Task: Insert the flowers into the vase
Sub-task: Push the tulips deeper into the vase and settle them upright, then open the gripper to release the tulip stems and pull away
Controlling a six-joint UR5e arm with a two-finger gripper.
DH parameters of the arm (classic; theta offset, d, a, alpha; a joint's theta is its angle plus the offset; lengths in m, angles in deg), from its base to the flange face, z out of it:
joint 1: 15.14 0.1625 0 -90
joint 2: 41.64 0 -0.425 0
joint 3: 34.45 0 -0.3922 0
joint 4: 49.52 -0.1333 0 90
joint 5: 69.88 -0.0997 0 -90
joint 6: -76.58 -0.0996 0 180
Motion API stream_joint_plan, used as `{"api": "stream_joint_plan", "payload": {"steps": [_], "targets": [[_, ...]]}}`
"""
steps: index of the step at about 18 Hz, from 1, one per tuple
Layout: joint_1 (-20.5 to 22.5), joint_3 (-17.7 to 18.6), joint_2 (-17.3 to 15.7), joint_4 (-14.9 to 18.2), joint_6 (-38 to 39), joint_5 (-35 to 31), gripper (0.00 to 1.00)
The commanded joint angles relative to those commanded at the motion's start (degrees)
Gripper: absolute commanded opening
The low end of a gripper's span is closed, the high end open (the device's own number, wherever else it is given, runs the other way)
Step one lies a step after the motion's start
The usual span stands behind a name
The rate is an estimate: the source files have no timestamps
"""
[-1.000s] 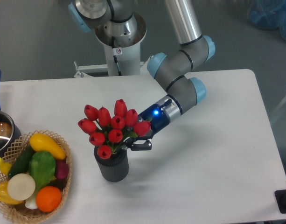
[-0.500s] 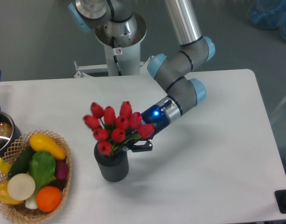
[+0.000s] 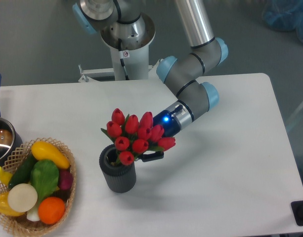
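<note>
The gripper (image 3: 150,154) reaches in from the right, low over the table, and it seems to be opening around the flowers (image 3: 136,136) just under the red heads; the heads and leaves hide most of the fingers (only one dark finger is visible below the bunch), so I judge the hold more from the position than from a clear view. The bunch leans over the right part of the vase (image 3: 118,174), and the lowest tulip head sits just at the thick rim. The left part of the opening is visible and dark, with some green of the bunch in it. The stems already enter the vase, though the heads cover most of them. I judge the task as in its last part: the flowers are brought to the vase, but they are not yet standing in it freely, and the release is already under way.
</note>
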Motion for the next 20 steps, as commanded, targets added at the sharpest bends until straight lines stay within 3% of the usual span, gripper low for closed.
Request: {"api": "stream_joint_plan", "payload": {"steps": [1,8,10,11,20], "targets": [[0.00,0.00,-0.09,0.00,0.00,0.00,0.49],[-0.09,-0.18,-0.53,0.00,0.00,0.00,0.77],[-0.09,-0.18,-0.61,0.00,0.00,0.00,0.93],[-0.09,-0.18,-0.53,0.00,0.00,0.00,0.97],[0.52,-0.09,-1.75,0.09,0.17,-1.66,1.00]]}}
